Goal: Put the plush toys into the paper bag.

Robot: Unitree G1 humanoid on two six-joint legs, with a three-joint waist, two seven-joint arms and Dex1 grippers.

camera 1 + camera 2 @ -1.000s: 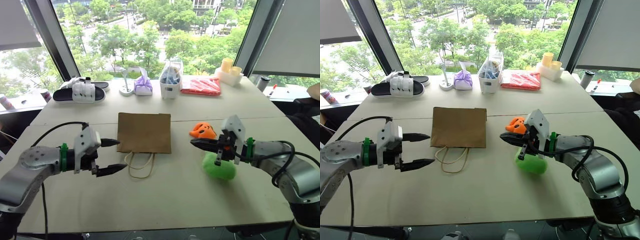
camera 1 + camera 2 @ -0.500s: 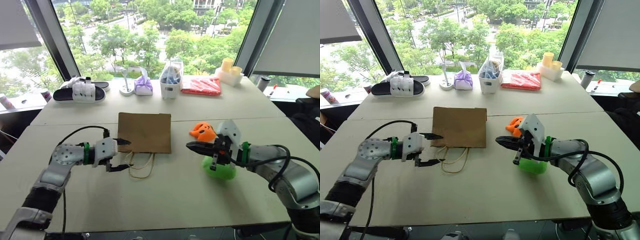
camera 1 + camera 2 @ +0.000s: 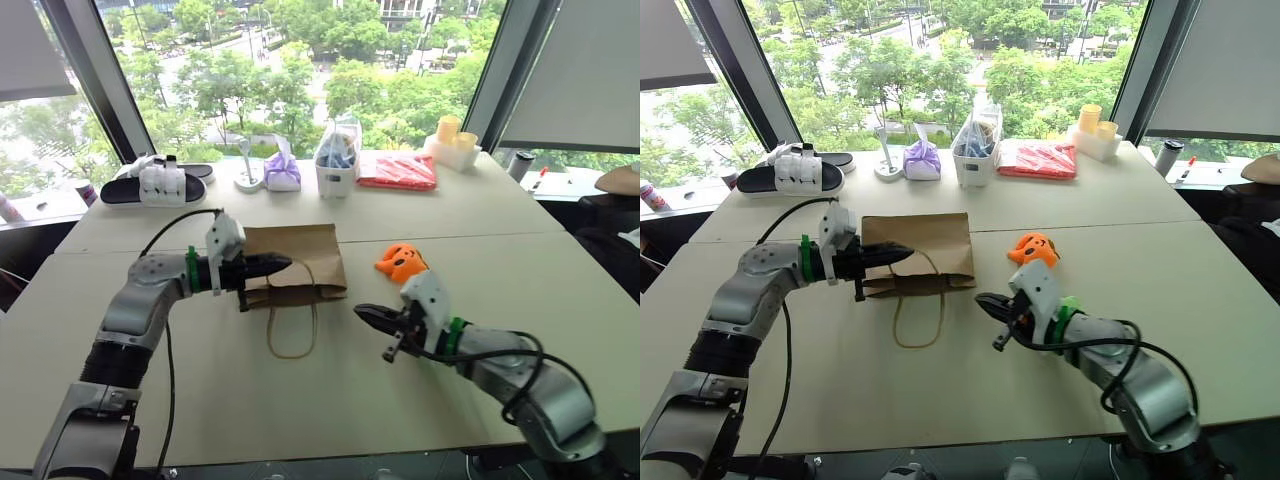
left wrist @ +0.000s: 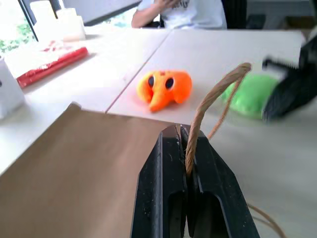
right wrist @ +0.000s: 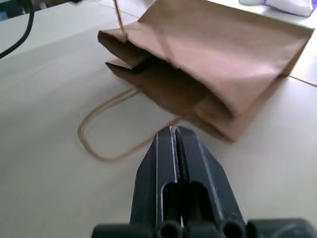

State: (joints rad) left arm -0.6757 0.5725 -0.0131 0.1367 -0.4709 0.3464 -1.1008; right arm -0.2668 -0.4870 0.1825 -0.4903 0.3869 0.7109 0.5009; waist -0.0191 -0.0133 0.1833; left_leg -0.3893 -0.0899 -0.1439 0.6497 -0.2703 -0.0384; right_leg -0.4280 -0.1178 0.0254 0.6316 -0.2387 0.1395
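The brown paper bag [image 3: 300, 262] lies flat on the table with its mouth toward me, slightly gaping in the right wrist view [image 5: 198, 64]. My left gripper [image 3: 272, 265] is shut on the upper cord handle [image 4: 213, 96] at the mouth. The other handle loop [image 3: 292, 335] lies on the table. The orange plush toy [image 3: 402, 262] sits right of the bag. To the right of it, the left wrist view shows the green plush toy [image 4: 250, 94]. My right gripper [image 3: 366, 314] is shut and empty, low over the table, right of the loop and pointing at the bag.
Along the far edge stand black-and-white slippers [image 3: 160, 182], a purple pouch [image 3: 284, 172], a white bin with a clear bag [image 3: 337, 165], a red packet [image 3: 402, 172] and yellow cups [image 3: 450, 140]. A person sits beyond the table [image 4: 178, 10].
My left gripper has moved right to the bag's mouth and shut on the cord handle, raising the upper edge. My right gripper has sunk leftward, away from the green toy.
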